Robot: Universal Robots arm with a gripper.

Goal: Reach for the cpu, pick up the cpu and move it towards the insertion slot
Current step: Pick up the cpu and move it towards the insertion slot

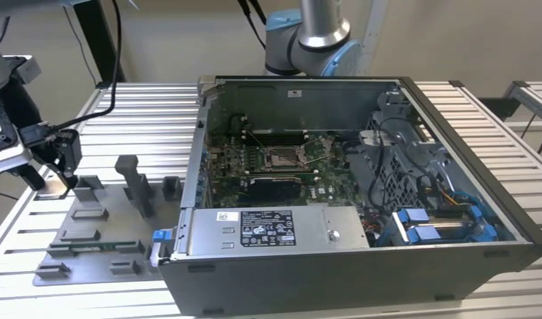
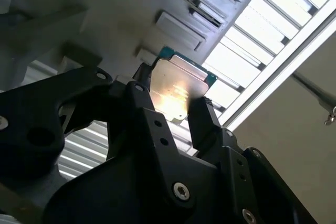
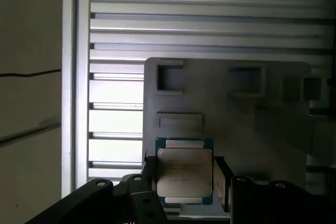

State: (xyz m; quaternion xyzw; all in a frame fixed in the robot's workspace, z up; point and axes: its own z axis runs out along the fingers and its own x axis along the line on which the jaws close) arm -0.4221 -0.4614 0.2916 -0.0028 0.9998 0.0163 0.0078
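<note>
The cpu (image 3: pixel 185 170) is a thin square chip with a pale silvery top and a darker greenish rim. It sits between my gripper's two black fingers, and my gripper (image 3: pixel 186 178) is shut on its opposite edges. In the second wrist view the cpu (image 2: pixel 178 85) juts out past the fingertips of the gripper (image 2: pixel 174 106), with the grey fixture plate (image 2: pixel 105 3) behind it. In the exterior view my gripper (image 1: pixel 50 174) hangs at the far left, over the left end of the fixture plate (image 1: pixel 103 246). The insertion slot (image 1: pixel 283 158) is the socket on the motherboard inside the open computer case.
The open computer case (image 1: pixel 342 266) takes up the middle and the exterior view's right, with its wall between the fixture plate and the motherboard. Grey fixture blocks (image 1: pixel 133 183) stand upright on the plate. Everything rests on a slatted metal table (image 1: pixel 138 113). Cables (image 1: pixel 85 119) hang near the arm.
</note>
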